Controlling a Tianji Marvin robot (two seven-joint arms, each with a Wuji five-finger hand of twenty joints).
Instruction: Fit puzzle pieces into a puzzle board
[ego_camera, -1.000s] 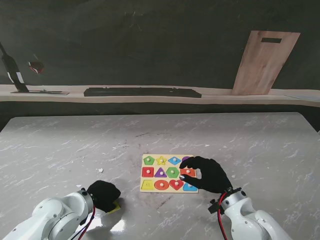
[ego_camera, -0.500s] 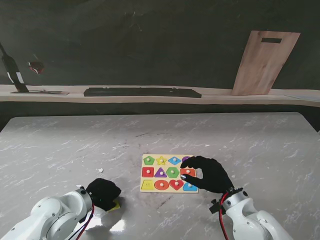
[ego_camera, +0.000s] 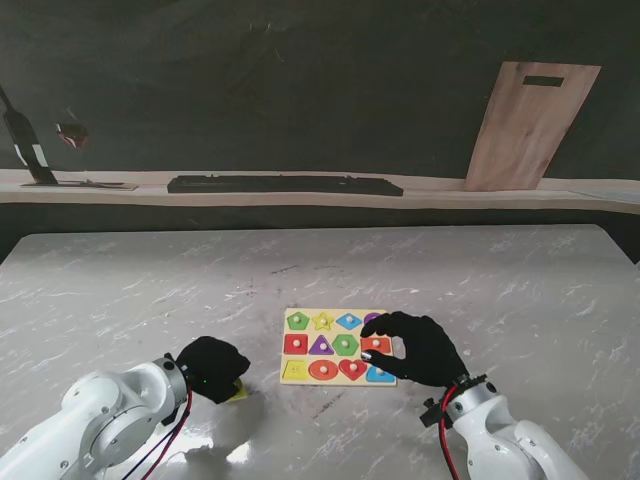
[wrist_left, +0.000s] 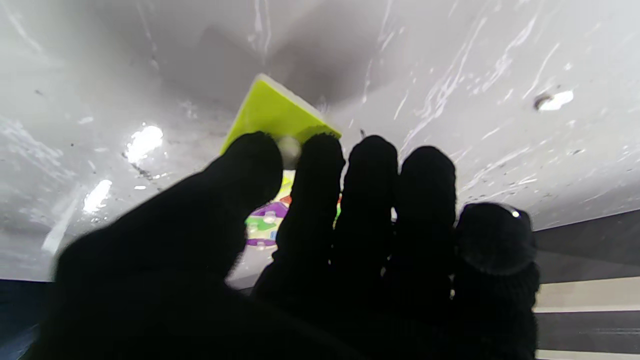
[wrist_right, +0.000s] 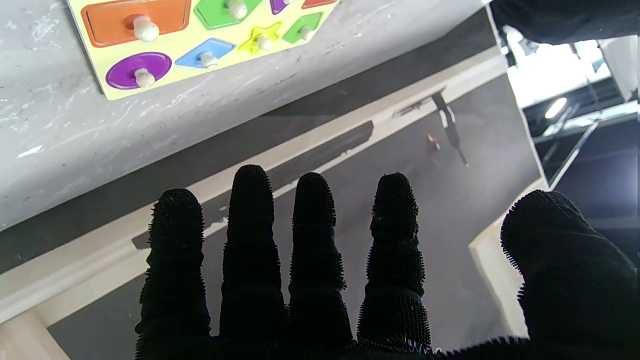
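The yellow puzzle board (ego_camera: 335, 313) lies near the table's middle, with coloured knobbed pieces in most slots; its slot nearest me on the left looks pale. My left hand (ego_camera: 212, 368) is left of the board, thumb and forefinger pinched on the knob of a yellow-green piece (ego_camera: 237, 392) (wrist_left: 272, 115) that is tilted above the table. My right hand (ego_camera: 420, 347) hovers over the board's right edge with its fingers (wrist_right: 312, 235) spread and nothing in them. The right wrist view shows the board (wrist_right: 94, 57) with orange, purple, blue and green pieces.
A wooden cutting board (ego_camera: 527, 125) leans on the back wall at the right. A long black bar (ego_camera: 285, 184) lies on the shelf behind the table, and a dark stand (ego_camera: 25, 145) is at far left. A white speck (ego_camera: 201, 340) lies near my left hand.
My left hand has moved farther from me and to the right, toward the board, carrying the yellow-green piece. The right hand has stayed put.
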